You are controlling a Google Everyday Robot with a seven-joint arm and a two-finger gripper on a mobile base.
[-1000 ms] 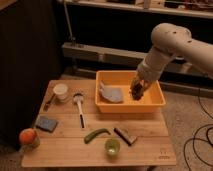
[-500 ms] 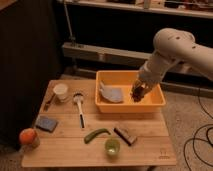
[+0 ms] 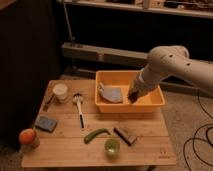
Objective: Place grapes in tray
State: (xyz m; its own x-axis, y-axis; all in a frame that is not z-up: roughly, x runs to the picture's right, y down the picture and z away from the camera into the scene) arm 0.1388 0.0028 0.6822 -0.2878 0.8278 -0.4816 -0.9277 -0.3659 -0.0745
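Observation:
The orange-yellow tray [image 3: 150, 106] stands at the back right of the wooden table [image 3: 65, 147]. My gripper [image 3: 134, 96] reaches down above the tray near its front middle, from the white arm [image 3: 167, 62] on the right. A small dark lump, the grapes [image 3: 134, 99], shows at the gripper's tip, and the gripper is shut on it. I cannot tell whether the grapes touch the tray floor. A grey crumpled object [image 3: 111, 93] lies in the tray's left half.
On the table are a white cup [image 3: 60, 90], a white spoon [image 3: 79, 107], a blue sponge [image 3: 45, 123], an orange fruit [image 3: 28, 137], a curved green pepper [image 3: 96, 134], a small green cup [image 3: 111, 146] and a brown bar [image 3: 125, 135]. Cables [image 3: 200, 135] lie on the floor at right.
My gripper has moved down and slightly left, still above the tray, with the dark lump at its tip. Nothing on the table has moved.

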